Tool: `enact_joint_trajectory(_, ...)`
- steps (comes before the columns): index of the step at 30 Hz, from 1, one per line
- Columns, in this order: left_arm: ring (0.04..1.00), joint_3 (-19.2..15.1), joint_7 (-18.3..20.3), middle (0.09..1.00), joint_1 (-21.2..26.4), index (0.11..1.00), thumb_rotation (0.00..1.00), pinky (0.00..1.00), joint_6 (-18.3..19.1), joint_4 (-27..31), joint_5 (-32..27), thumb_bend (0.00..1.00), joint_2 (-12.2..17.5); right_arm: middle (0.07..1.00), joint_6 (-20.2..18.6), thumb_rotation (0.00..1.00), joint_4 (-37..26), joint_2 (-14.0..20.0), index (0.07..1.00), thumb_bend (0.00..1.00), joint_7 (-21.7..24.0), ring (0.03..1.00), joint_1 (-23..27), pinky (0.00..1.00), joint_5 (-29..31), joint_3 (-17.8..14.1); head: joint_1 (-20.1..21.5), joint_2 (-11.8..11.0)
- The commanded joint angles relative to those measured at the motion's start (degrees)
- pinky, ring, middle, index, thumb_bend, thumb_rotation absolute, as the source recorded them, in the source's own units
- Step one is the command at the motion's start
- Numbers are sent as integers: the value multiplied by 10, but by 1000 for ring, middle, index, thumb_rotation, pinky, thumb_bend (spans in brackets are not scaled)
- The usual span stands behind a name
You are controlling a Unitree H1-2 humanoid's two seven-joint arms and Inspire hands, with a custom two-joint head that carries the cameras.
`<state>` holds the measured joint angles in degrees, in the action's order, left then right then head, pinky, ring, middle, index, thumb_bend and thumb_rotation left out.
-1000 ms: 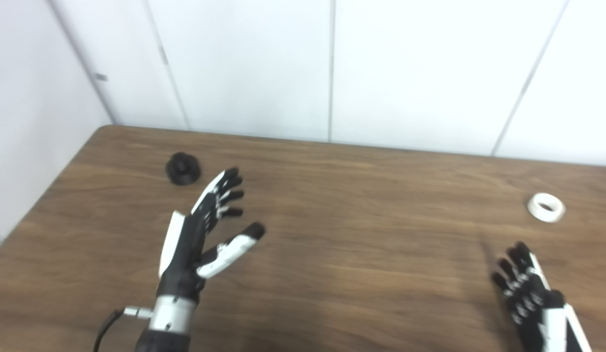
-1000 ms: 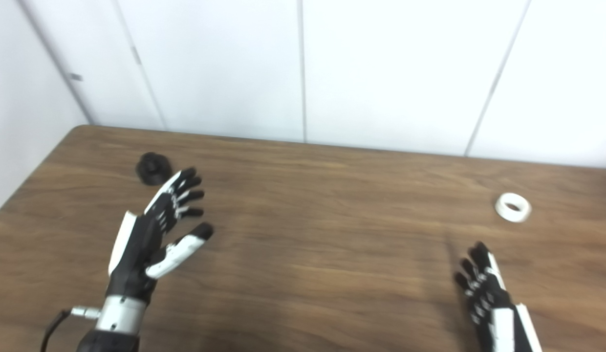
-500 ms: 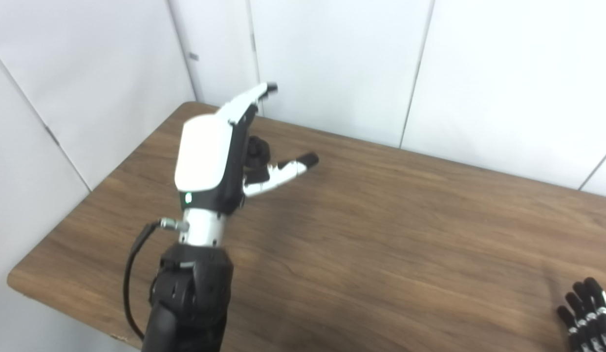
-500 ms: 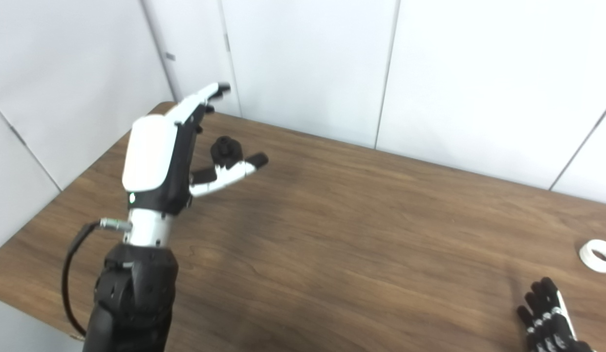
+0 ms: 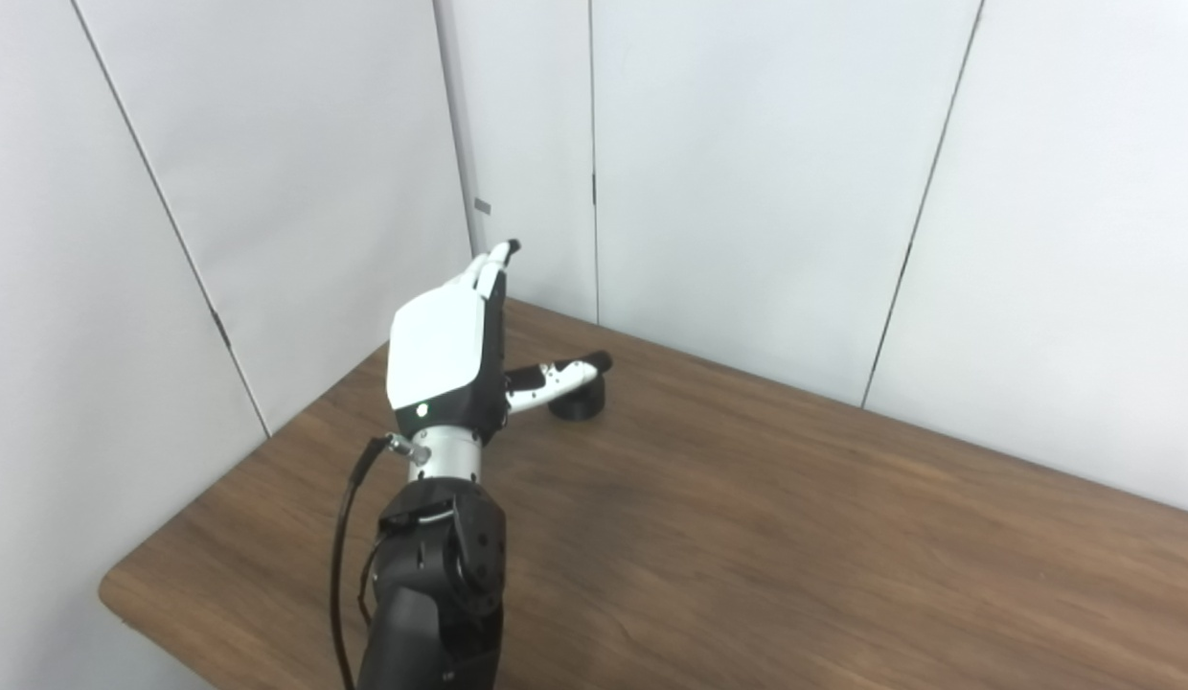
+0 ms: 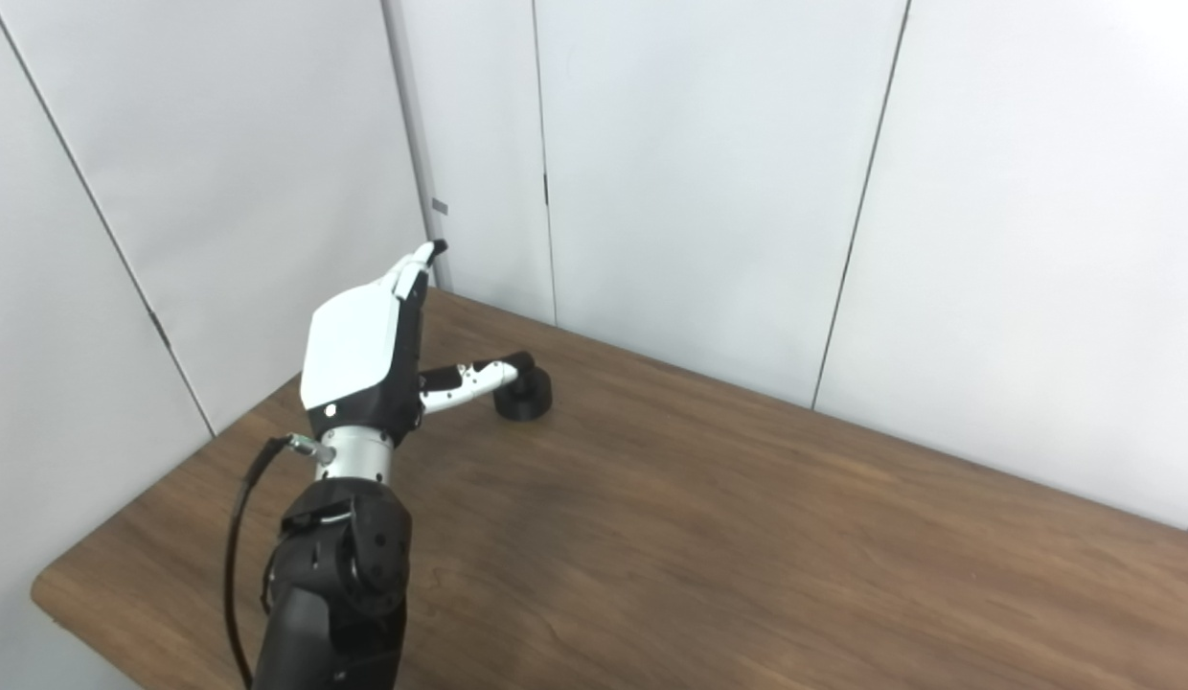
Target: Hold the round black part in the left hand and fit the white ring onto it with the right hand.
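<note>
Black and squat, the round black part (image 6: 523, 395) sits on the wooden table (image 6: 747, 537) near its far left corner, and nothing holds it yet. The left hand (image 5: 450, 359) stands beside it, white back toward the cameras, fingers (image 5: 493, 264) straight and raised together, thumb (image 6: 479, 374) stuck out sideways so that its tip reaches over the part — whether it actually touches is not clear.

The step in hand looks like the first grasp. To do it well, the hand would need to come down and round so that the part lies between thumb and fingers, not merely under the thumb tip. A low, round piece like this could skid on the smooth wood if nudged from one side, so closing from both sides at once seems the safer way, and gripping the wide base would leave the top free for the ring.

In the right eye view the part shows almost whole, just past the thumb tip; in the left eye view the thumb crosses its top and hides more of it. Neither view shows the white ring or the right hand — both lie outside the pictures, so the state of that hand cannot be told.
</note>
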<state>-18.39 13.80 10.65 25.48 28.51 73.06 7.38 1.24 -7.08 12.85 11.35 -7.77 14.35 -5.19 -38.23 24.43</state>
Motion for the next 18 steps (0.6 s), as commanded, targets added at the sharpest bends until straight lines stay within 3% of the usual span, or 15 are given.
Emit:
enact_joint_trajectory(1, 937, -4, -26, 962, 22, 981, 591, 818, 9, -14, 27, 910, 20, 1000, -17, 1000, 30, 0, 1000, 758, -2, 1000, -22, 1000, -2, -2, -2, 1)
enact_joint_trajectory(6, 983, -13, -31, 998, 27, 998, 583, 988, 14, -76, 47, 920, 33, 1000, -18, 1000, 31, 2, 1000, 754, 2, 1000, -23, 1000, 6, -5, -1, 4)
enact_joint_trajectory(18, 996, -30, -26, 1000, 35, 983, 610, 1000, 14, -183, -6, 1000, 45, 1000, -21, 1000, 22, 4, 1000, 749, 3, 1000, -32, 1000, 3, -6, 4, 11)
